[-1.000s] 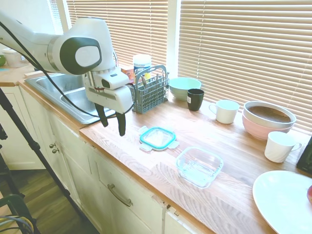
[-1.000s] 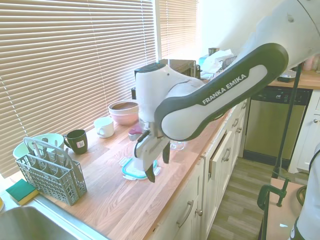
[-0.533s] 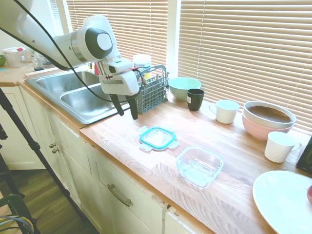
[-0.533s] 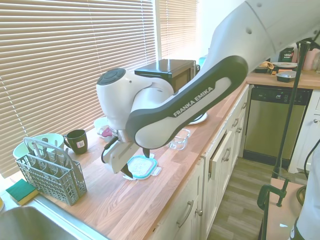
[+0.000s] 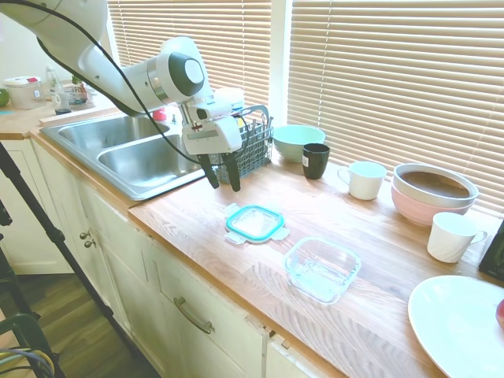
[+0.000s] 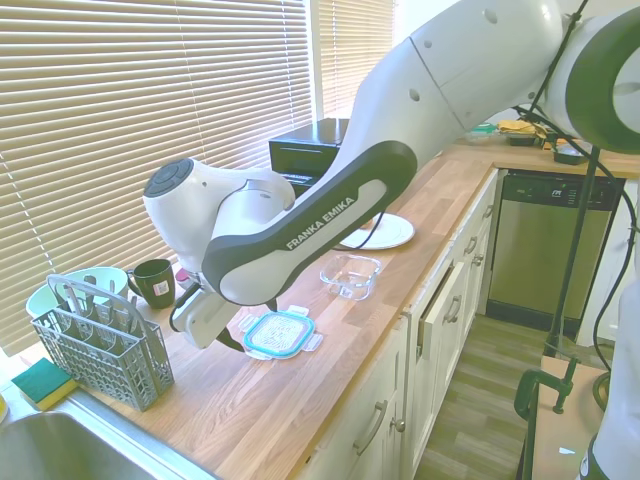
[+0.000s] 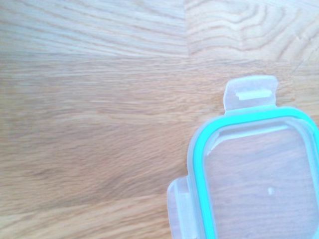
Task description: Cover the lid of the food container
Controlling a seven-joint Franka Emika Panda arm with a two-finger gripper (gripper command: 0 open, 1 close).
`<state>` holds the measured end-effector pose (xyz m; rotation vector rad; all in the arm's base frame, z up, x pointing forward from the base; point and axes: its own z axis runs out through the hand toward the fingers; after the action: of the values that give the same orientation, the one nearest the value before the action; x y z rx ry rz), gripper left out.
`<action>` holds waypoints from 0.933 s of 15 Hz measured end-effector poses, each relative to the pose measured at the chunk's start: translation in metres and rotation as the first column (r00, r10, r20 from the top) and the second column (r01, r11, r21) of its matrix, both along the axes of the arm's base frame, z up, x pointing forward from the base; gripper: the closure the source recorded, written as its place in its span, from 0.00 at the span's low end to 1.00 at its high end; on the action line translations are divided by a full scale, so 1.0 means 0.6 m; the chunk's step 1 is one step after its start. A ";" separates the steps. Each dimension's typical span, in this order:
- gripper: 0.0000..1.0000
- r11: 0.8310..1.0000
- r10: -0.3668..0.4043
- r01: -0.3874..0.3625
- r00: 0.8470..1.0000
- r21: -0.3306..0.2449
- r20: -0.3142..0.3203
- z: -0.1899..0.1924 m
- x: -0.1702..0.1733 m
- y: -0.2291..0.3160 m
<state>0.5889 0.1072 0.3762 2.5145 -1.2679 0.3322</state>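
So, gripper (image 5: 223, 176) hung over the wooden countertop (image 5: 197, 213) with fingers spread apart and holding nothing, teal-rimmed lid (image 5: 254, 222) lay flat nearby toward the front edge, glass food container (image 5: 323, 268) sat uncovered just beside it, grey cutlery basket (image 5: 244, 146) right behind the gripper.

Only readable text: "FRANKA EMIKA", white capitals on the dark grey band of the robot arm (image 6: 330, 215), seen in the second exterior view. It runs diagonally along the forearm link, above the wooden countertop (image 6: 300, 400). The black mug (image 6: 157, 283) carries a small light patch on its side, too small to read. No legible print, numbers or signs in the first exterior view or the wrist view.
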 end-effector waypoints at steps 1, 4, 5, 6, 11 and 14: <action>0.00 1.000 -0.001 0.001 1.000 -0.002 -0.006 -0.008 0.004 0.000; 0.00 1.000 -0.009 0.009 0.999 -0.008 -0.031 -0.038 0.010 -0.008; 0.00 1.000 -0.012 0.012 0.999 -0.010 -0.039 -0.050 0.012 -0.011; 0.00 1.000 -0.014 0.013 0.999 -0.011 -0.045 -0.060 0.013 -0.014; 0.00 0.997 -0.006 0.002 0.999 -0.079 -0.044 -0.097 0.016 -0.014; 0.00 0.994 0.001 -0.005 0.999 -0.109 -0.039 -0.099 0.016 -0.014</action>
<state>0.5984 0.0986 0.3167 2.4202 -1.1979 0.3416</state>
